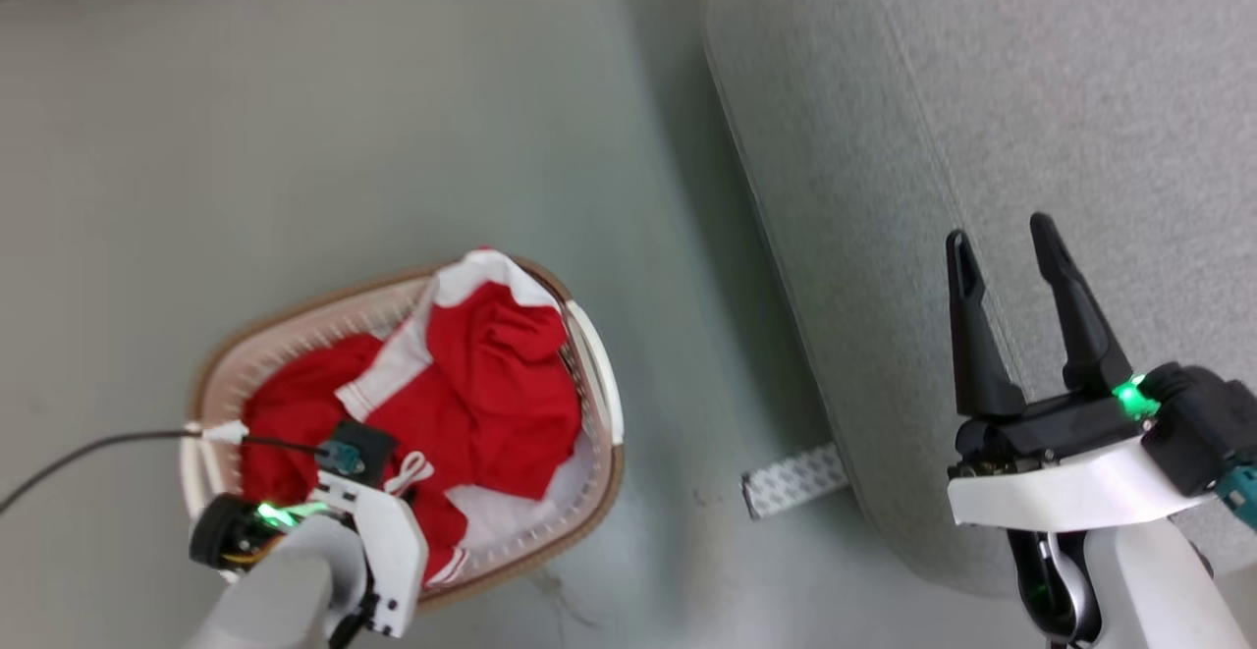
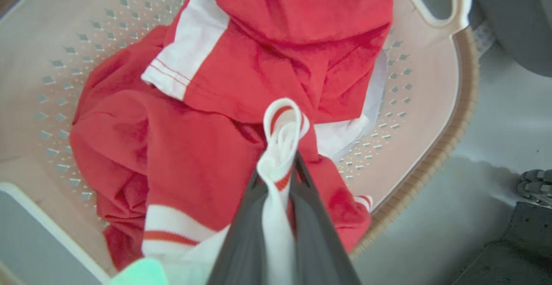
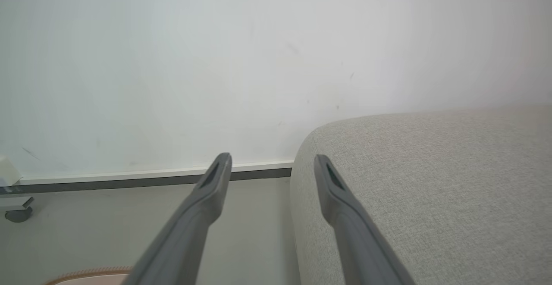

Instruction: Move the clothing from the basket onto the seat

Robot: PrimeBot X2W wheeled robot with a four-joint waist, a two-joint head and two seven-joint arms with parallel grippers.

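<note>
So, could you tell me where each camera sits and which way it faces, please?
Head view: on the head, facing down at the floor, basket of clothing left, sofa right; shows left forearm and open right jaws.
Left wrist view: on the left wrist, facing down into the basket; left jaws shut on the clothing's white trim.
Right wrist view: on the right wrist, facing level toward a wall past the sofa; open right jaws.
Shared: head and left wrist both see basket and clothing.
</note>
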